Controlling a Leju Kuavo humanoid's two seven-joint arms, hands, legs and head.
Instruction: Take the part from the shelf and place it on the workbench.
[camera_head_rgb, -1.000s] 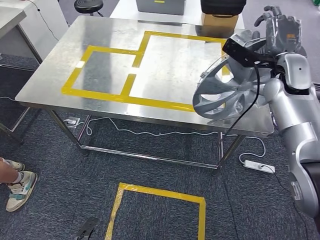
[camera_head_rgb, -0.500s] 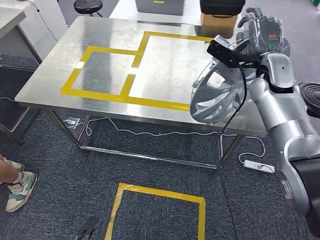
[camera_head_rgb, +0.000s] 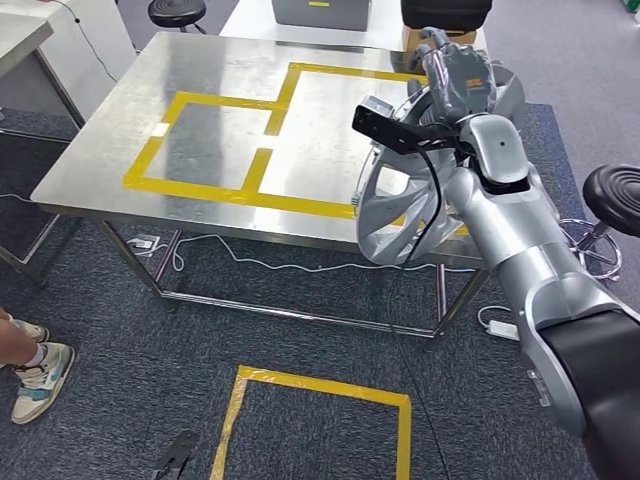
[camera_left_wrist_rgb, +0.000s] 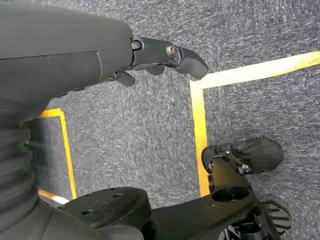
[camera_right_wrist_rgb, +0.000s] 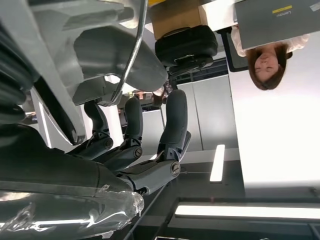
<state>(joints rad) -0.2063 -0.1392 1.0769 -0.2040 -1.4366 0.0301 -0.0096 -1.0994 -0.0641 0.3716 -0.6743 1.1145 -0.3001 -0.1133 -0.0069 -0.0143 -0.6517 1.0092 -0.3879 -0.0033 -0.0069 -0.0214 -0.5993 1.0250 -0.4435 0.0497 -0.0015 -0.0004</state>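
1. Workbench (camera_head_rgb: 219, 80), a steel-topped table, is taking up the middle of the head view; yellow tape (camera_head_rgb: 249, 195) is marking out joined rectangles on its top.
2. Carpet (camera_head_rgb: 113, 380) is lying dark grey under and around it, with a yellow taped square (camera_head_rgb: 317, 385) in front of the bench and a white cable (camera_head_rgb: 249, 262) trailing beneath.
3. Right arm (camera_head_rgb: 521, 240) is reaching in from the lower right, silver, bent up toward the bench's near right corner.
4. Part (camera_head_rgb: 400, 215), a silver spoked wheel cover, is hanging tilted on edge from the right hand, held above and just over the bench's front edge near that corner, not resting on the surface.
5. Right hand (camera_head_rgb: 453, 75) is gripping the part at its upper rim; in the right wrist view the dark fingers (camera_right_wrist_rgb: 170, 125) are curling around the part's rim (camera_right_wrist_rgb: 132, 55).
6. Stool (camera_head_rgb: 613, 195), black-seated, is standing to the right of the arm.
7. Left hand (camera_left_wrist_rgb: 113, 60) is hanging over the carpet with its fingers (camera_left_wrist_rgb: 181, 55) extended and holding nothing.
8. Shoes (camera_head_rgb: 41, 375) of a person are showing at the left edge.
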